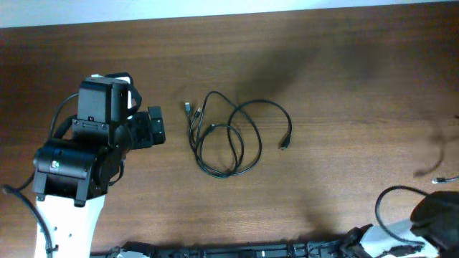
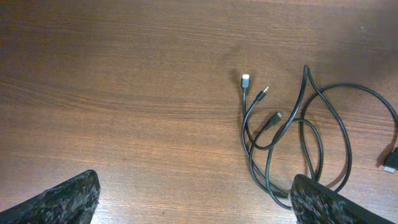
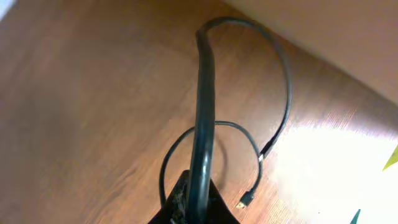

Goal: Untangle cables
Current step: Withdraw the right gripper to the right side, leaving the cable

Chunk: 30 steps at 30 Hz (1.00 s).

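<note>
A tangle of thin black cables (image 1: 229, 136) lies in loops at the table's middle, with several small plugs at its upper left (image 1: 189, 110) and one at its right (image 1: 285, 143). My left gripper (image 1: 154, 127) hangs just left of the tangle, open. In the left wrist view its fingertips (image 2: 68, 199) stand wide apart above the wood, and the right one overlaps the lower loops of the cables (image 2: 298, 137). My right gripper (image 3: 196, 186) is shut on a separate black cable (image 3: 205, 93). That cable arcs away and ends in a small plug (image 3: 247, 200).
The wooden table (image 1: 337, 86) runs to a pale edge at the back. The right arm (image 1: 436, 213) sits at the front right corner, a black cable loop (image 1: 384, 208) beside it. Dark rails line the front edge (image 1: 237, 251).
</note>
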Motion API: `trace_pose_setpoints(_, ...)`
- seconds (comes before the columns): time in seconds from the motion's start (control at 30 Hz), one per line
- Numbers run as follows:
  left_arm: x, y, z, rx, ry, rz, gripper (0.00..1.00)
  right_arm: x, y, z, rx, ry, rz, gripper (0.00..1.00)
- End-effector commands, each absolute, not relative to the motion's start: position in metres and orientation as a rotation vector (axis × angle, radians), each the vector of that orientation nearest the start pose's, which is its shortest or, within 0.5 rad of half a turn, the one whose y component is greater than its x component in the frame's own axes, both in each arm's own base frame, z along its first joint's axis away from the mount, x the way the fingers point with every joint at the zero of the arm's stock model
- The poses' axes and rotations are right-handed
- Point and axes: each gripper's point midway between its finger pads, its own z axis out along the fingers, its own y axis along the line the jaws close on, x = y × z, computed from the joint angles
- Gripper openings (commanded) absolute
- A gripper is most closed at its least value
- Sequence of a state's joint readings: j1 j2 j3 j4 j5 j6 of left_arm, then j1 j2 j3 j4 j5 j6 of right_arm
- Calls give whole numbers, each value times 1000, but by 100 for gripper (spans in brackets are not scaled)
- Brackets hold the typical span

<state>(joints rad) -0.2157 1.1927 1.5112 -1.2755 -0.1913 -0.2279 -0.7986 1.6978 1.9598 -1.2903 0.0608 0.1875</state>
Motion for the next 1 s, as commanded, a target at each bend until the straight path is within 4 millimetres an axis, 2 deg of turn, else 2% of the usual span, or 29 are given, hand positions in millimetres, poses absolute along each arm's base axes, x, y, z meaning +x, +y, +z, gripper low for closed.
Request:
trace_pose_setpoints(0.0, 276, -25, 299, -89, 2486, 69, 99, 280, -305, 256, 1321, 2355, -233, 4)
trace_pose_setpoints(0.1, 276, -25, 299, -89, 2486, 69, 99, 282, -312, 216, 1379, 2443, -206, 4)
trace_pose_setpoints(0.2, 276, -25, 299, -89, 2486, 69, 99, 259, -332, 190, 1574, 2410, -214, 4)
trace_pose_setpoints(0.37, 276, -25, 299, -89, 2486, 69, 99, 206, -353, 185, 1924, 2212, -178, 4)
trace_pose_setpoints(0.47, 276, -25, 299, -89, 2486, 69, 99, 196, -358, 185, 1961, 2181, -159, 4)
trace_pose_setpoints(0.73, 276, -25, 299, -88, 2486, 69, 99, 150, -381, 185, 2142, 2005, -181, 4)
trace_pose_setpoints(0.83, 276, -25, 299, -88, 2486, 69, 98, 150, -385, 186, 2137, 1987, -179, 4)
trace_pose_setpoints(0.87, 276, -25, 299, -88, 2486, 69, 99, 150, -385, 186, 2136, 1984, -181, 31)
trace_pose_setpoints(0.9, 276, -25, 299, -88, 2486, 69, 99, 151, -386, 186, 2132, 1981, -177, 73)
trace_pose_setpoints(0.93, 276, -25, 299, -88, 2486, 69, 99, 151, -386, 186, 2131, 1981, -172, 90)
trace_pose_setpoints(0.97, 276, -25, 299, -88, 2486, 69, 99, 151, -386, 186, 2130, 1982, -171, 99)
